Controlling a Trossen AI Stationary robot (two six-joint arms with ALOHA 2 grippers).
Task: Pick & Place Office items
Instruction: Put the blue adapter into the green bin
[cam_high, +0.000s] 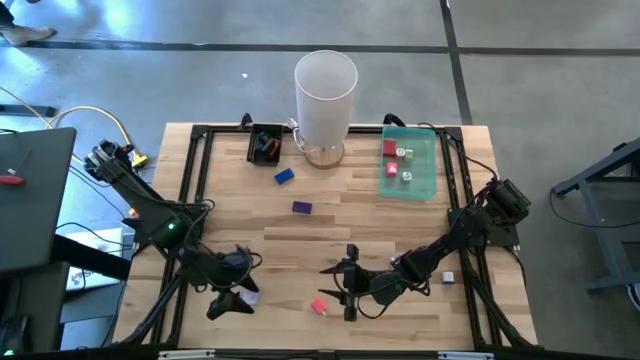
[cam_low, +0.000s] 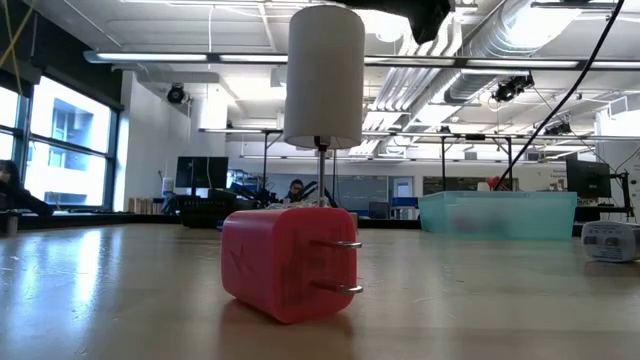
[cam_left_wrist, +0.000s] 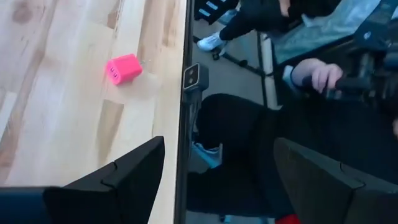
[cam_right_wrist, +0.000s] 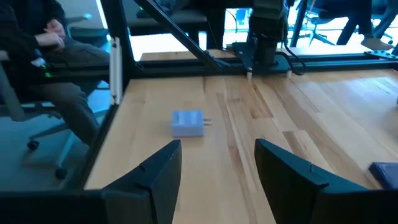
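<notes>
Low view, pink plug block, embossed marking possibly unreadable

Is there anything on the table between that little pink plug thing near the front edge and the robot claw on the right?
No. In the high view, only bare wood separates the pink charger block from the right gripper, whose fingers stand open just beside it.

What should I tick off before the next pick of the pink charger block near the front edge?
1. Pink charger block free on the table, nothing touching it: ok.
2. Left gripper jaws open, empty: ok.
3. Right gripper jaws apart, empty: ok.
4. Green tray has bare room: ok.
5. Which arm goes for the block: cannot tell.
</notes>
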